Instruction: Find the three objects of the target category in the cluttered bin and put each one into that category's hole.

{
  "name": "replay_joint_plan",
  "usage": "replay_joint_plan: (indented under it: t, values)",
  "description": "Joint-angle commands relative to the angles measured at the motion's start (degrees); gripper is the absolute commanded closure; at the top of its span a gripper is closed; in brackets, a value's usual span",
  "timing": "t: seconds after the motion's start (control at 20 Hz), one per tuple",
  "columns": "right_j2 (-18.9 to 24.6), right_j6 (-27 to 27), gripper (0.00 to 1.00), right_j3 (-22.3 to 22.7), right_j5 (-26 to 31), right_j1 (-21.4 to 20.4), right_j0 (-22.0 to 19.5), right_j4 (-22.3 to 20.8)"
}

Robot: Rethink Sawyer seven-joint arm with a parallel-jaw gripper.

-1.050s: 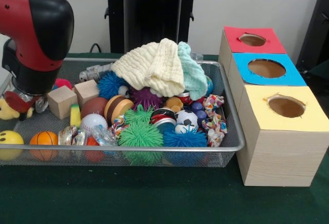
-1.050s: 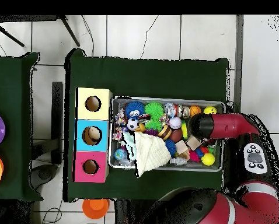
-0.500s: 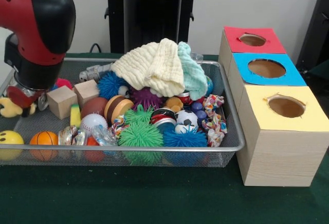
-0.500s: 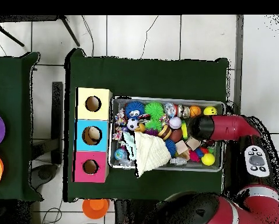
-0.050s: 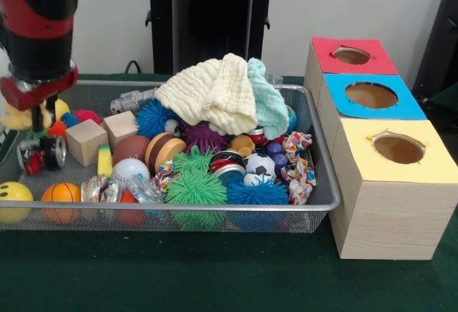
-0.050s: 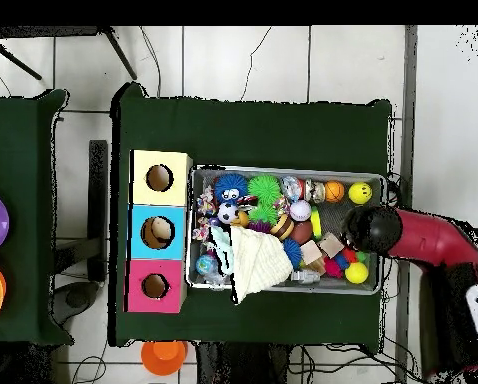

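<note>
Green felt is covering the table (image 5: 215, 276) in my front view, with a white wall and a black stand behind it. Wire mesh is forming the bin (image 5: 315, 147) at centre, heaped with spiky rubber balls, wooden cubes (image 5: 87, 140), a small basketball (image 5: 61, 194) and crinkled wrappers; soft waffle-weave cloths (image 5: 215, 94) are draping over the pile. Three pale wooden boxes (image 5: 379, 183) are standing just beside the bin at right, topped red, blue and yellow, each with a round hole. At upper left I am seeing the gripper (image 5: 39, 122) hanging over the bin's left end; its tips are pinching a yellow plush toy.

Overhead, I am looking at grey floor tiles around the green table, the boxes at left of the bin and the red arm (image 6: 423, 238) reaching in from the right.
</note>
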Motion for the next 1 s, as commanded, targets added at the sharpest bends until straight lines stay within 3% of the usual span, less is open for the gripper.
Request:
replay_joint_plan:
  t: [0.05,0.5,1.0]
  values:
    - [9.26,0.58,1.0,12.13,6.36,-11.99,-3.02,8.64]
    - [18.42,2.33,1.0,22.63,3.65,-18.8,-9.83,23.01]
    - [25.56,6.1,1.0,32.33,-2.11,-23.36,-11.61,35.01]
